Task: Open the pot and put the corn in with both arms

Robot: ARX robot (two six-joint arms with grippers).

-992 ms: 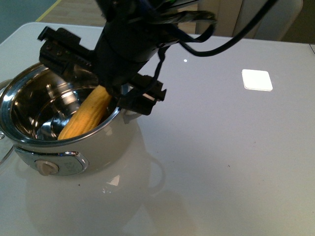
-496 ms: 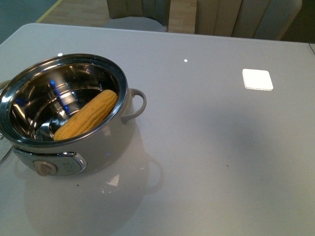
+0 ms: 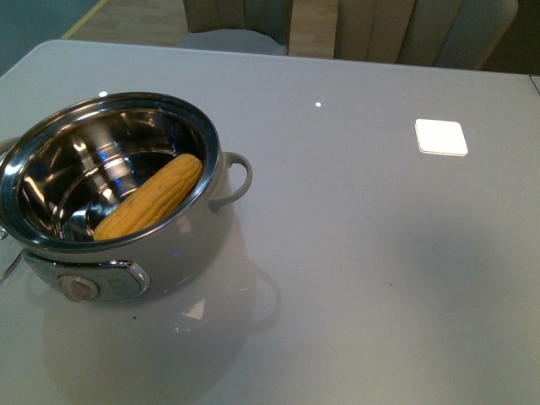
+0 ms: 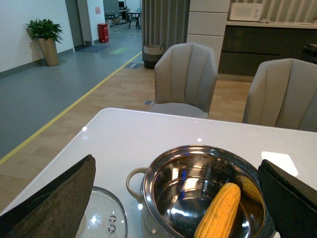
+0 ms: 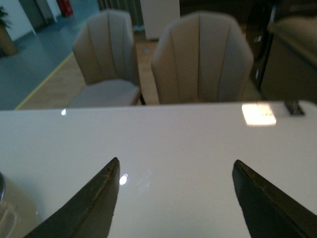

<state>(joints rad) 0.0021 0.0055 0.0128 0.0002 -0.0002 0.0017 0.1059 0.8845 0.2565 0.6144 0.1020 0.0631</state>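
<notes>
Spreading wide apart, the left gripper is holding nothing, its two dark fingers framing the pot in the left wrist view. The right gripper is likewise gaping with nothing between its fingers, and under it only bare table is showing, with a sliver of the pot's edge at the frame's border. Neither arm is appearing in the front view. The pot is sitting uncovered on the near left part of the table, its beige knob facing the robot and one loop handle sticking out toward the table's middle. The corn is lying inside the pot, leaning on a slant with one end resting up against the steel wall near that handle. A glass lid is lying flat on the table just beside the pot, on the side away from the corn. Two grey chairs are standing behind the table.
</notes>
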